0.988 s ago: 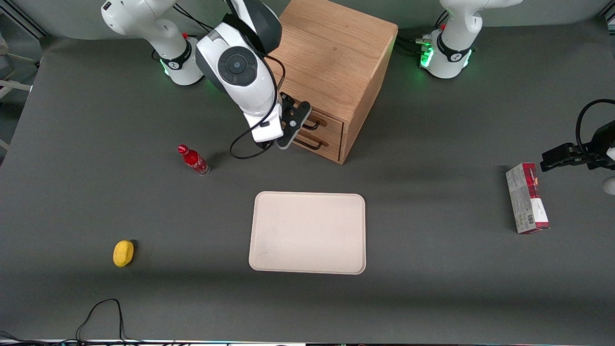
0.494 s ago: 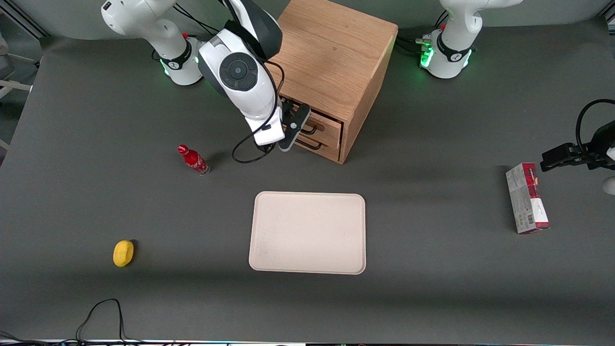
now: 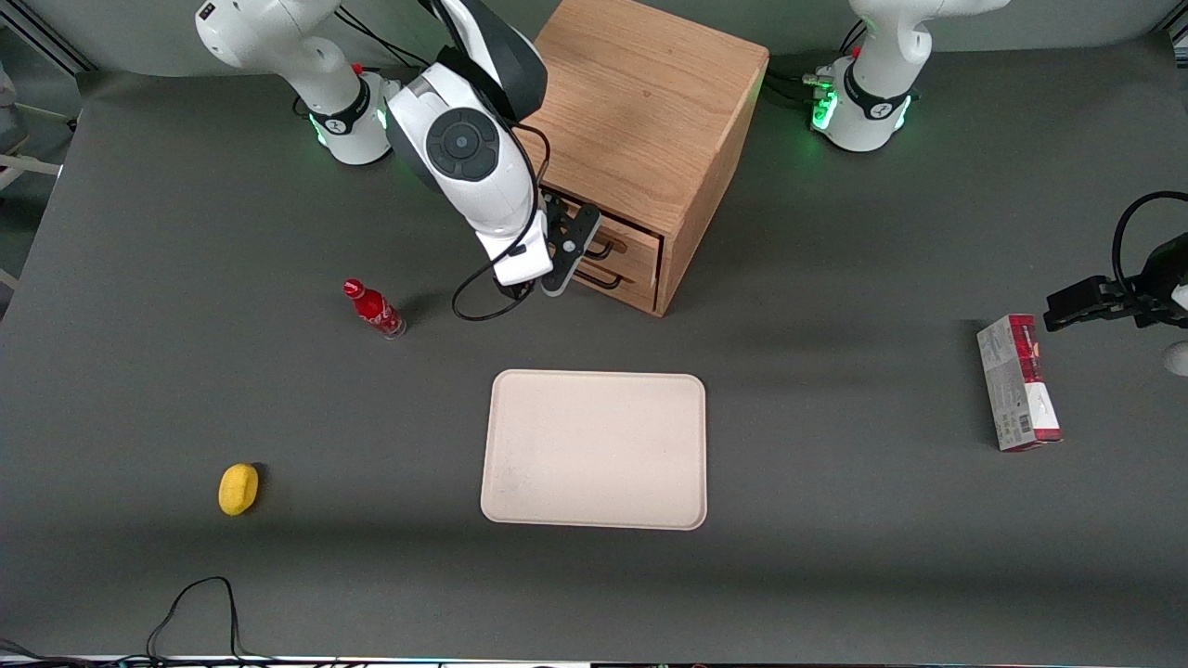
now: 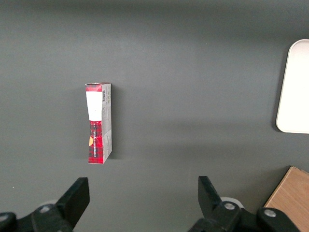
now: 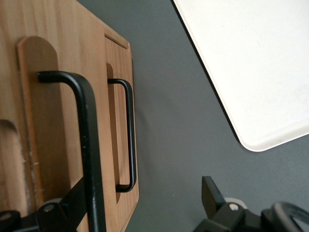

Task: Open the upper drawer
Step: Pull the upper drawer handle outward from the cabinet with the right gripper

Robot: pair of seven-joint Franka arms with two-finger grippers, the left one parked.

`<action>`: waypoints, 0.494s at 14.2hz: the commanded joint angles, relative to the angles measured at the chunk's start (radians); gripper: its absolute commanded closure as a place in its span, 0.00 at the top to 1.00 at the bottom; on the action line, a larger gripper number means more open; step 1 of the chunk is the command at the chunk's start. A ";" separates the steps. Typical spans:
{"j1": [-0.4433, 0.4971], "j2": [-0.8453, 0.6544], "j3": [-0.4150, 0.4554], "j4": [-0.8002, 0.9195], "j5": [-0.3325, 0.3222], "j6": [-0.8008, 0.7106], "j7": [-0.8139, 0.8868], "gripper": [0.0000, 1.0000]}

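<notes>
Upper drawer sits closed in the wooden cabinet at the desk's twelve o'clock. The gripper hovers at its dark handle, jaws spread wide around the bar, not yet clamped, lined up for pulling.

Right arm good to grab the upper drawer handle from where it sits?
Probably yes. The claw is open right at the upper drawer, its bar handle running down between the fingers, nothing blocking it.
</notes>
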 commanded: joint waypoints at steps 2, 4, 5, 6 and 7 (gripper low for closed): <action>-0.016 0.040 -0.012 0.051 0.005 0.004 -0.027 1.00; -0.035 0.060 -0.013 0.087 0.005 -0.002 -0.026 1.00; -0.048 0.068 -0.013 0.106 0.005 -0.005 -0.026 1.00; -0.052 0.076 -0.013 0.118 0.005 -0.012 -0.027 1.00; -0.064 0.089 -0.013 0.135 0.005 -0.013 -0.032 1.00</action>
